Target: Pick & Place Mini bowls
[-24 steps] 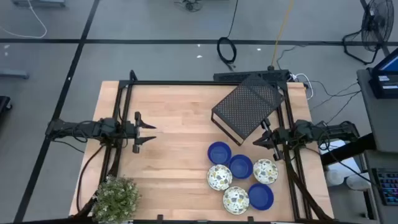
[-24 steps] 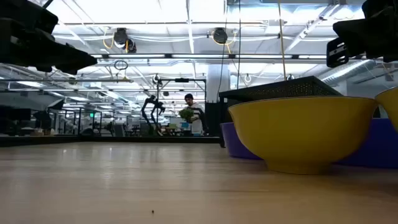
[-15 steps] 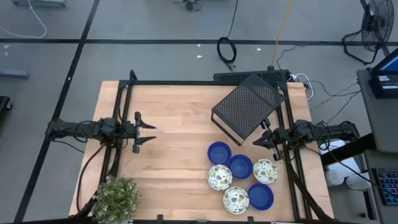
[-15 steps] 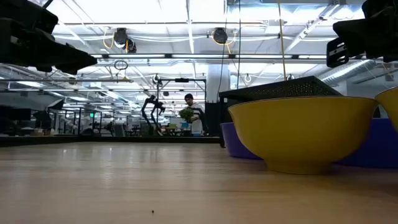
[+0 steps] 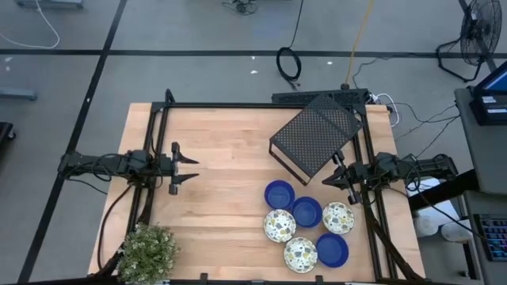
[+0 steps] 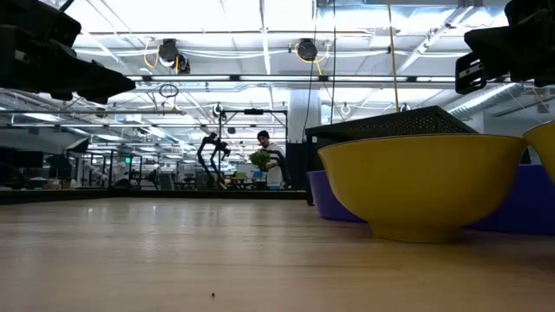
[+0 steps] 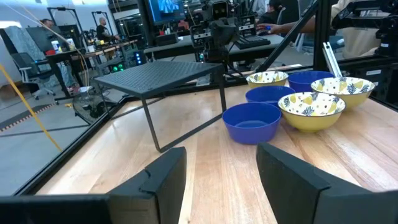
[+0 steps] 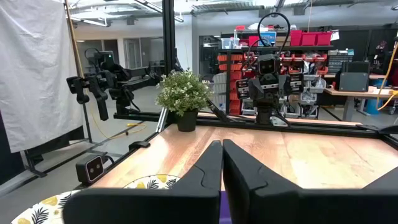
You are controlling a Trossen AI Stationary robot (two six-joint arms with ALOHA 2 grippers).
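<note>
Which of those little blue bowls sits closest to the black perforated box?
The solid cobalt blue mini bowl at the cluster's top-left edge, just below the black perforated box; the other two sit farther away.

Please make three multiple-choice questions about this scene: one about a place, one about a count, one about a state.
1. Where is the plant?
A. at the table's near-left corner
B. inside the black box
C. among the bowls

2. How many blue bowls are on the table?
A. one
B. three
C. five

3. How is the right pincer?
A. shut, holding nothing
B. shut on a bowl
C. wide open

Answers:
1. A: the high view shows the plant at that corner, far from the black box.
2. B: three blue bowls sit among three speckled bowls.
3. A: in the right wrist view its fingers meet with nothing between them.
</note>
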